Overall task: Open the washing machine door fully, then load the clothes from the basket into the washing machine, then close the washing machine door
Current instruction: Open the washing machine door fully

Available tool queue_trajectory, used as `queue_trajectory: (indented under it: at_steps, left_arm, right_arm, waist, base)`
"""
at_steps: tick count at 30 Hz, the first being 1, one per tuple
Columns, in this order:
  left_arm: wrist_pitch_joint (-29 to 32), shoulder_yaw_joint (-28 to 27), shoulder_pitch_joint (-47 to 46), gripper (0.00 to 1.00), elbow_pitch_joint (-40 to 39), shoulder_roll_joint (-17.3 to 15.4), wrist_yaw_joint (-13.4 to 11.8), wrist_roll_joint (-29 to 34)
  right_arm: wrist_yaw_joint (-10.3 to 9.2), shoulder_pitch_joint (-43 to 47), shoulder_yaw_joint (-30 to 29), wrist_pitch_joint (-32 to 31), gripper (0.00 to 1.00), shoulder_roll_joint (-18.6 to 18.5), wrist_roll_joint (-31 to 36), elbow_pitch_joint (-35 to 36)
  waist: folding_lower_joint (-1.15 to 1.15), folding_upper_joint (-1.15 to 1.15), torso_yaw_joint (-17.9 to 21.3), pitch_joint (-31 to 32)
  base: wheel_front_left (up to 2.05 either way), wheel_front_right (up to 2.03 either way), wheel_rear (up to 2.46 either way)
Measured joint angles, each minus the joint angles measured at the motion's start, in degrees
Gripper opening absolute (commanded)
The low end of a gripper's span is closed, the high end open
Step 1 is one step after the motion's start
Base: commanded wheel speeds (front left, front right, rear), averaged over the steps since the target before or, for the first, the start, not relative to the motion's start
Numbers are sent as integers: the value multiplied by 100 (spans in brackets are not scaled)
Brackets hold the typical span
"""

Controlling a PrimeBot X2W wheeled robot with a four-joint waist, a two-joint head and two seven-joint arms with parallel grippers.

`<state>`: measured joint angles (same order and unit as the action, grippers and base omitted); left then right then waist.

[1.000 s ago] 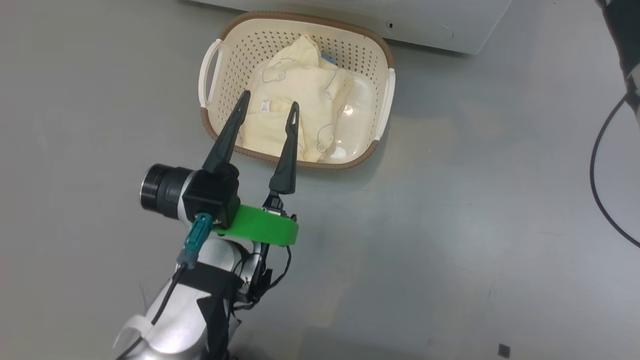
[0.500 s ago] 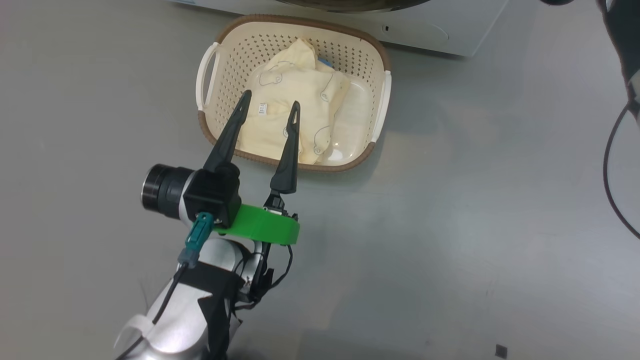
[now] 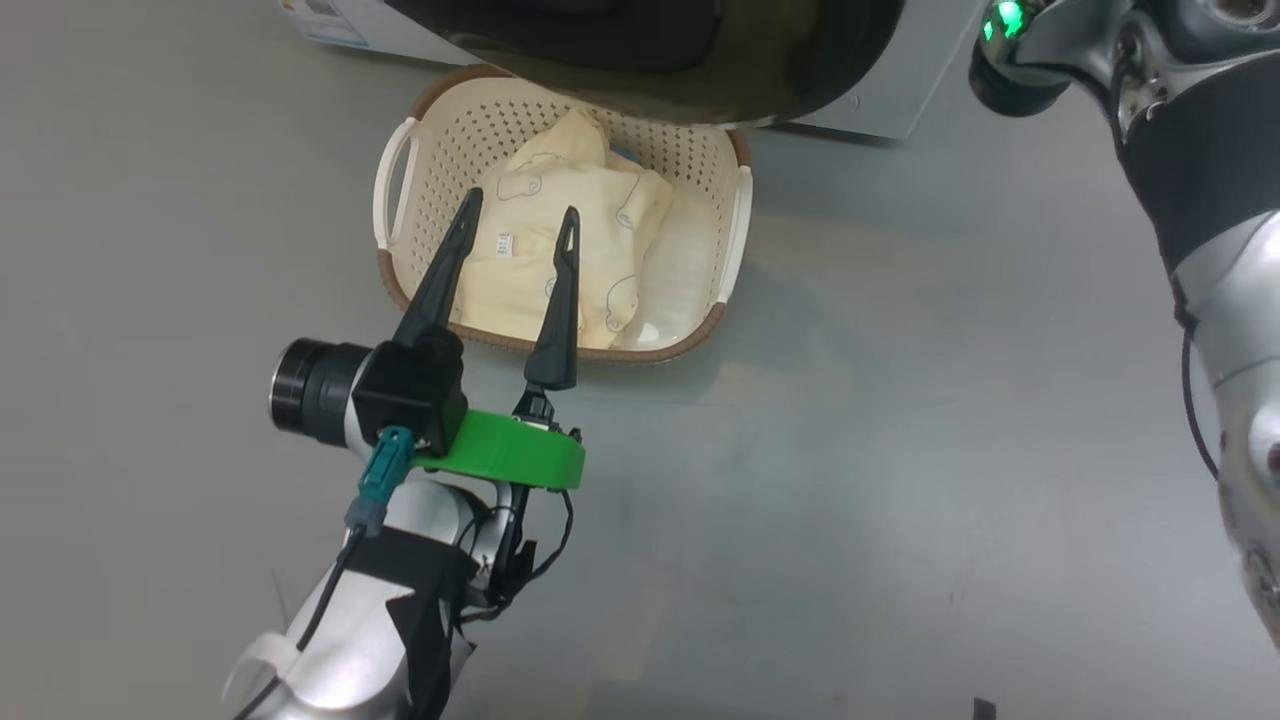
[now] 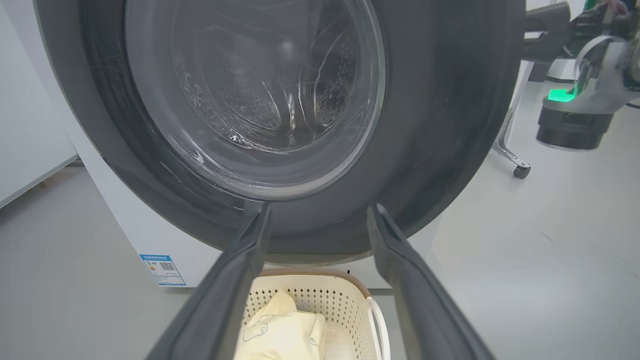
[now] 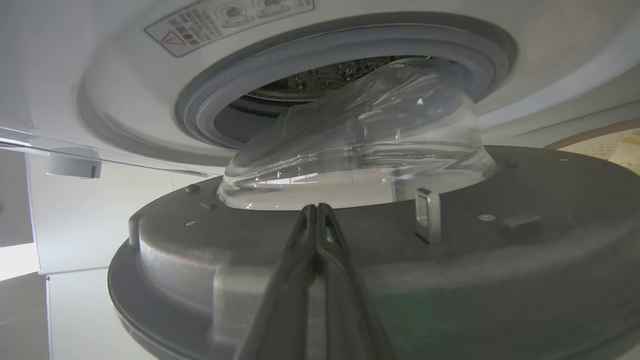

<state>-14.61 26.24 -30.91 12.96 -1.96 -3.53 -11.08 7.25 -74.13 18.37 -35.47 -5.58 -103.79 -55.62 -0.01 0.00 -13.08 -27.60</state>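
The washing machine door, black-rimmed with a glass bowl, stands partly open and hangs over the far rim of the basket. My right gripper is shut, with nothing in it, its tips against the door's grey inner face; behind it are the gasket and drum. The cream clothes lie in the basket on the floor before the white washing machine. My left gripper hovers open above the clothes, holding nothing. In the left wrist view the door rises above the basket and clothes.
Bare grey floor lies to the right of and in front of the basket. My right arm reaches in from the upper right, a black cable hanging beside it. A wheeled stand leg is right of the machine, a white cabinet to its left.
The door has swung out over the basket's far rim, and my right arm has come into the head view at upper right. The camera has shifted a little. My left gripper holds its place.
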Motion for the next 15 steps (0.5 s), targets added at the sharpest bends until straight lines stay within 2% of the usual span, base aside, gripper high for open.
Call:
queue_trajectory:
  at_steps: [15]
  left_arm:
    - [0, -118, 174, 100, 92, -2, 79, 60]
  right_arm:
    - [0, 1302, 1095, -264, 0, 77, -530, 1771]
  waist:
    - [0, 0, 110, 213]
  base:
    - [0, 0, 0]
